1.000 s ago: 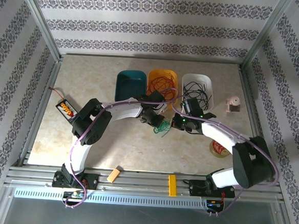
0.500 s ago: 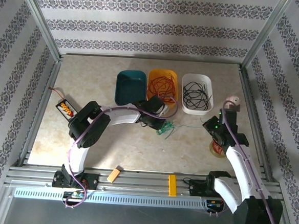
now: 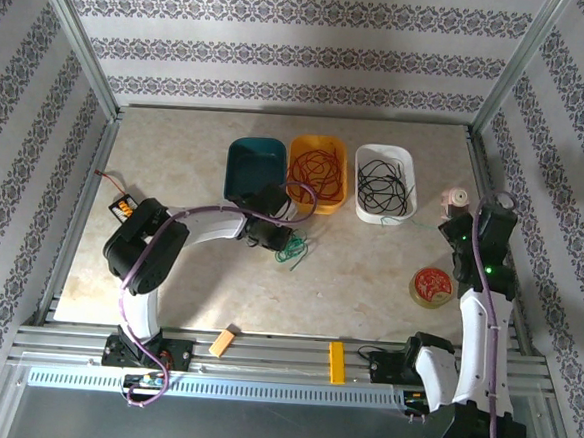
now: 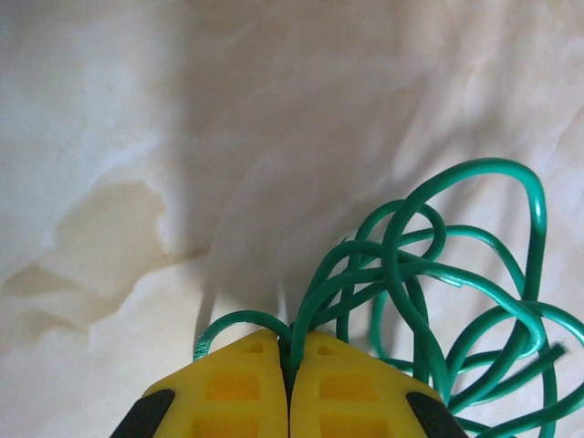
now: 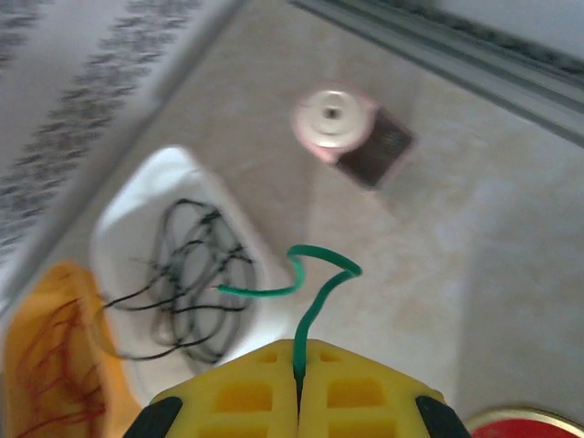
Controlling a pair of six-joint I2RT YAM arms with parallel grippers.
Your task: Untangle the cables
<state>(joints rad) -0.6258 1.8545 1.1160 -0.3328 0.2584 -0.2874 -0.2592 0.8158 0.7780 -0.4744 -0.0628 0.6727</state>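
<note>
A tangle of green cables [image 3: 292, 251] lies on the table in front of the bins, and my left gripper [image 3: 271, 234] is shut on it. In the left wrist view the yellow fingertips [image 4: 260, 370] pinch strands of the green loops [image 4: 429, 274], with the left gripper [image 4: 290, 339] just over the tabletop. My right gripper [image 3: 454, 230] is off at the right, shut on a single green cable [image 5: 319, 274] whose free end curls out over the white bin [image 5: 119, 219]. Its jaws [image 5: 298, 345] are pressed together. Red cables [image 3: 316, 167] fill the orange bin [image 3: 341, 182]. Black cables [image 3: 385, 183] lie in the white bin [image 3: 360, 189].
An empty teal bin [image 3: 237, 175] stands left of the orange one. A pink spool [image 3: 457, 200] and a red tape roll [image 3: 433, 286] sit beside the right arm. A battery box [image 3: 122, 207] lies far left. Orange [image 3: 225, 341] and yellow [image 3: 336, 362] blocks rest on the front rail.
My right arm has swung from the middle of the table out to the right, taking one green cable with it. The left gripper and the green tangle have shifted a little to the left.
</note>
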